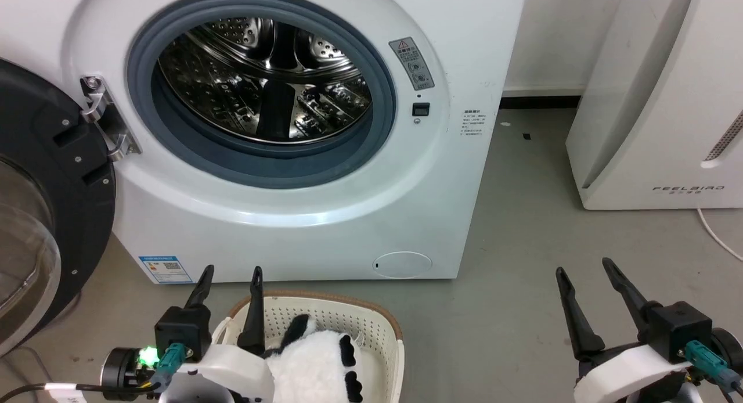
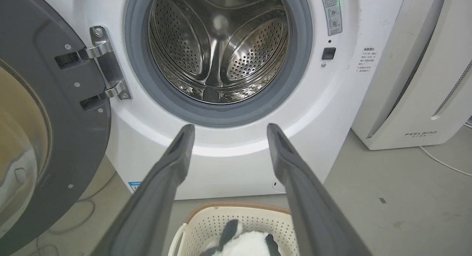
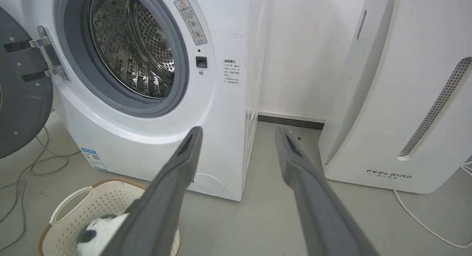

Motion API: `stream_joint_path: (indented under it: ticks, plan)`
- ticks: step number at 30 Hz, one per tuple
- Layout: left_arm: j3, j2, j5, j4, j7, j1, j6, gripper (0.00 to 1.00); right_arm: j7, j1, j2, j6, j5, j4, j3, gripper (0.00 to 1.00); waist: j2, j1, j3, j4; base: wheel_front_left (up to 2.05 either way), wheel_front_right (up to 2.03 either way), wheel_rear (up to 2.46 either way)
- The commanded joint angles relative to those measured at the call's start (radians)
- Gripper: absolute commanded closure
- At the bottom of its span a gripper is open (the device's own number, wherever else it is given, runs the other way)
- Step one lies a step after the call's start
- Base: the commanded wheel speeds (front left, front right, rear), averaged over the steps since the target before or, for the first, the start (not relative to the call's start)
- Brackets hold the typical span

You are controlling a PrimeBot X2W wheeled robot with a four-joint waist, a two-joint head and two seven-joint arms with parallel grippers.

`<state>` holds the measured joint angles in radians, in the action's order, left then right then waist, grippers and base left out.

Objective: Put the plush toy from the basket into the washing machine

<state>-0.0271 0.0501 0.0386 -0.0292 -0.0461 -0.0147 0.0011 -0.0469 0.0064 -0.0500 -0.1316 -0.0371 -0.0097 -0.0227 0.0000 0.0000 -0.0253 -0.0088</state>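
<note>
Left gripper (image 1: 232,269), right gripper (image 1: 583,266), long dark tapered fingers (image 1: 253,310), black mounts (image 1: 183,327), white wrist shells (image 1: 633,374), teal connectors (image 1: 705,359), one green light (image 1: 149,355)

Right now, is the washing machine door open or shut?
Open. The dark door is swung out left on its hinge, and the washing machine's steel drum shows through the porthole.

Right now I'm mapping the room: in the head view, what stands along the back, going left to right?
Open dark door → washing machine → white FEELBIRD appliance.

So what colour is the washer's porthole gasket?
Grey: the round rubber gasket shows best in the left wrist view.
</note>
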Motion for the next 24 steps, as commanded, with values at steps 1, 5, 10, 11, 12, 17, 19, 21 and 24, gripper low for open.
stream_joint_path:
  ticks: [1, 5, 10, 11, 12, 17, 19, 21, 24]
  plan:
    - [-0.006, 0.0, 0.006, -0.007, -0.01, -0.002, 0.006, 0.0, -0.01, 0.005, 0.0, 0.0, -0.014, -0.007, -0.001, 0.0, 0.0, 0.0, -0.007, -0.002, 0.0, 0.0, 0.0]
    - [-0.014, 0.0, 0.012, -0.025, -0.018, -0.012, 0.006, 0.0, -0.019, 0.003, 0.0, 0.0, -0.023, -0.009, -0.004, 0.0, 0.0, 0.0, -0.024, -0.007, 0.0, 0.0, 0.0]
    - [-0.025, 0.0, 0.017, -0.059, -0.029, -0.03, 0.003, 0.0, -0.029, -0.003, 0.0, 0.0, -0.026, -0.011, -0.003, 0.0, 0.0, 0.0, -0.051, -0.013, 0.0, 0.0, 0.0]
    - [-0.027, 0.0, 0.018, -0.068, -0.031, -0.035, 0.003, 0.0, -0.031, -0.004, 0.0, 0.0, -0.027, -0.012, -0.003, 0.0, 0.0, 0.0, -0.057, -0.015, 0.0, 0.0, 0.0]
    - [-0.03, 0.0, 0.018, -0.08, -0.033, -0.04, 0.002, 0.0, -0.033, -0.006, 0.0, 0.0, -0.028, -0.013, -0.004, 0.0, 0.0, 0.0, -0.064, -0.016, 0.0, 0.0, 0.0]
    - [-0.04, 0.003, 0.019, -0.147, -0.043, -0.077, 0.003, 0.0, -0.044, -0.014, 0.0, 0.0, -0.034, -0.02, -0.005, 0.0, 0.0, 0.0, -0.101, -0.025, 0.0, 0.0, 0.0]
    - [-0.046, 0.005, 0.019, -0.172, -0.046, -0.094, 0.0, 0.0, -0.048, -0.017, 0.0, 0.0, -0.036, -0.023, -0.004, 0.0, 0.0, 0.0, -0.117, -0.028, 0.0, 0.0, 0.0]
    - [-0.052, 0.007, 0.02, -0.197, -0.048, -0.112, -0.002, 0.0, -0.052, -0.02, 0.0, 0.0, -0.039, -0.026, -0.005, 0.0, 0.0, 0.0, -0.134, -0.032, 0.0, 0.0, 0.0]
    - [-0.063, 0.01, 0.024, -0.246, -0.051, -0.148, -0.008, 0.0, -0.06, -0.027, 0.0, 0.0, -0.046, -0.033, -0.007, 0.0, 0.0, 0.0, -0.169, -0.04, 0.0, 0.0, 0.0]
